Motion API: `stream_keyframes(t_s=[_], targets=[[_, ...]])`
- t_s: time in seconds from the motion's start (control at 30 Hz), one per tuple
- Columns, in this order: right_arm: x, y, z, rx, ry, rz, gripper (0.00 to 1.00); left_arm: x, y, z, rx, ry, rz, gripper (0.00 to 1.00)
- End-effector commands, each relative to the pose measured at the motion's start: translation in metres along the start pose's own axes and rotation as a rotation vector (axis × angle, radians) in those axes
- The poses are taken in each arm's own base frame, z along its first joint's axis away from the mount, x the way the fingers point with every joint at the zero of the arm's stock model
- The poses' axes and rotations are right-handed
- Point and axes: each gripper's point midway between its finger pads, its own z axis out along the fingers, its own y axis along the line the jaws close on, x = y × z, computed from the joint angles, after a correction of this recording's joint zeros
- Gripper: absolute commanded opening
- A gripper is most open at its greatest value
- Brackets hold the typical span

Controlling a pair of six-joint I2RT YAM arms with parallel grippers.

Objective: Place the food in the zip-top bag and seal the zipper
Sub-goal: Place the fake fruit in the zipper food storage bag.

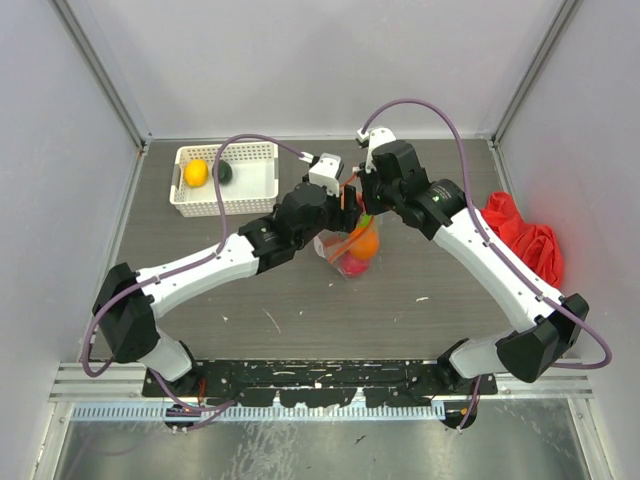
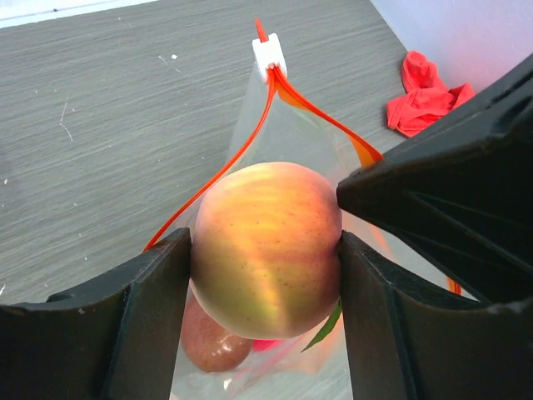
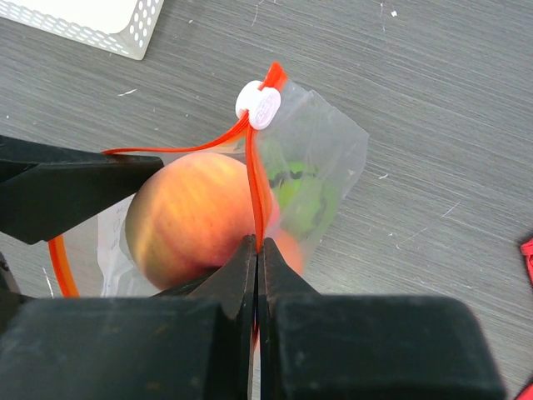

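My left gripper (image 2: pixel 265 250) is shut on a peach-pink fruit (image 2: pixel 266 242), holding it over the open mouth of the zip-top bag (image 2: pixel 291 133). The orange-red zipper (image 2: pixel 241 158) spreads around the fruit, and its white slider (image 2: pixel 269 58) sits at the far end. Inside the bag lie a brown fruit (image 2: pixel 215 342) and an orange one (image 3: pixel 304 196). Beside the peach-pink fruit (image 3: pixel 187 217), my right gripper (image 3: pixel 256 243) is shut on the zipper strip (image 3: pixel 256 183), lifting that edge. In the top view the bag (image 1: pixel 350 252) hangs between both arms at mid-table.
A white lattice basket (image 1: pixel 255 190) at the back left holds a yellow fruit (image 1: pixel 196 173) and a dark green fruit (image 1: pixel 224 172). A crumpled red cloth (image 1: pixel 525 235) lies at the right edge. Grey walls enclose the table on three sides.
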Motion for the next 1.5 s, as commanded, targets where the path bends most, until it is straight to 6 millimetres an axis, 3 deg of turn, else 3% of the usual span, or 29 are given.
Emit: stream_keyframes(t_s=[0.0, 0.23, 0.53, 0.77, 1.0, 1.23, 1.47], targets=[[-0.027, 0.009, -0.018, -0.050, -0.102, 0.029, 0.01, -0.036, -0.008, 0.005, 0.006, -0.145, -0.048, 0.63], [-0.025, 0.009, -0.017, -0.050, -0.100, 0.029, 0.01, -0.035, -0.008, 0.001, 0.017, -0.140, -0.043, 0.78], [-0.025, 0.011, -0.016, -0.061, -0.099, 0.031, 0.01, -0.038, -0.007, -0.015, 0.031, -0.125, -0.046, 0.83], [-0.025, 0.012, -0.015, -0.066, -0.097, 0.033, 0.01, -0.047, -0.010, -0.047, 0.076, -0.102, -0.061, 0.84], [-0.026, 0.013, -0.015, -0.069, -0.097, 0.033, 0.01, -0.043, -0.004, -0.090, 0.102, -0.042, -0.089, 0.83], [-0.026, 0.013, -0.014, -0.070, -0.097, 0.034, 0.01, -0.002, 0.000, -0.112, 0.102, 0.127, -0.180, 0.77], [-0.025, 0.015, -0.015, -0.078, -0.102, 0.038, 0.00, 0.027, -0.005, -0.108, 0.111, 0.217, -0.252, 0.70]])
